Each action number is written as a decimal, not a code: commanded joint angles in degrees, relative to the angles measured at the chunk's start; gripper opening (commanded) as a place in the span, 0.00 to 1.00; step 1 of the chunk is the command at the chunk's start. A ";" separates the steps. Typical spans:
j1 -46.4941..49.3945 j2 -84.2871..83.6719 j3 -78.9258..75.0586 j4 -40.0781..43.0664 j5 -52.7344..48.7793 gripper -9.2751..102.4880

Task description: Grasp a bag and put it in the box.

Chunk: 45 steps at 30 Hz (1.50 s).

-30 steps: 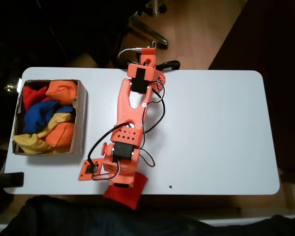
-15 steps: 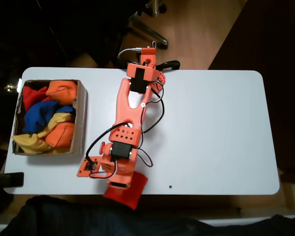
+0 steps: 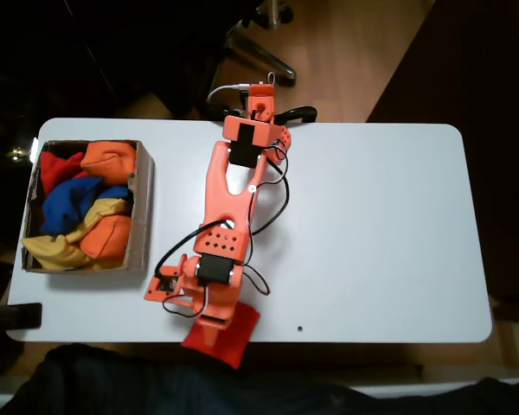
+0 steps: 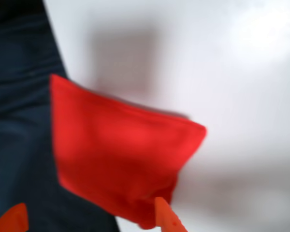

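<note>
The red bag point(image 3: 236, 335) lies at the table's front edge, partly hanging over it, as the fixed view shows. My orange arm reaches down over it, and the gripper point(image 3: 214, 332) sits on the bag's left part. In the wrist view the bag point(image 4: 121, 159) is blurred and large, half over the white table and half over dark fabric. The gripper point(image 4: 87, 218) is open, with one fingertip on each side of the bag's lower part. The brown cardboard box point(image 3: 144, 207) stands at the table's left end.
Orange point(image 3: 111, 158), blue point(image 3: 73, 201), yellow and red beanbags fill the box. A black clamp point(image 3: 17, 316) grips the table's front left corner. Dark fabric point(image 3: 112, 380) runs along the front edge. A chair base point(image 3: 259, 47) stands behind the table.
The wrist has turned a little over the bag, and a finger now shows on the bag's left part. The bag has stayed in place.
</note>
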 commanded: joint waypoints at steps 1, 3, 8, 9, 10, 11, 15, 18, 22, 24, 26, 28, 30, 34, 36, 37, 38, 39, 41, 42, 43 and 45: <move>-0.62 0.26 -0.26 1.05 0.62 0.57; -0.88 -0.09 -0.26 1.85 0.70 0.57; -1.14 0.00 -0.18 4.04 1.32 0.58; -1.14 0.35 -0.18 4.31 1.32 0.59; -1.14 0.70 -0.18 4.57 1.41 0.60; -1.05 0.97 -0.18 4.75 1.41 0.61; -0.97 1.14 -0.44 4.83 1.41 0.62; -0.88 1.41 -0.44 5.19 1.41 0.63; -0.88 1.85 -0.35 5.10 1.49 0.64; -0.79 1.85 -0.44 4.66 1.58 0.64; -0.79 1.23 -0.62 4.22 1.76 0.64; -0.70 0.44 -0.88 4.22 2.29 0.68; -0.70 -0.26 -1.05 4.22 2.55 0.69; -0.70 -1.58 -1.85 4.13 3.08 0.69; -0.62 -1.93 -2.37 4.04 3.25 0.69; -0.62 -2.11 -2.72 4.04 3.43 0.69; -0.62 -2.37 -2.99 4.04 3.60 0.69; -0.53 -2.64 -3.34 4.04 3.69 0.69; -0.44 -3.16 -3.96 4.04 4.13 0.71; -0.35 -3.52 -4.31 4.04 4.22 0.71; -0.26 -3.78 -4.66 4.04 4.31 0.72; 0.00 -4.48 -5.36 4.04 4.66 0.72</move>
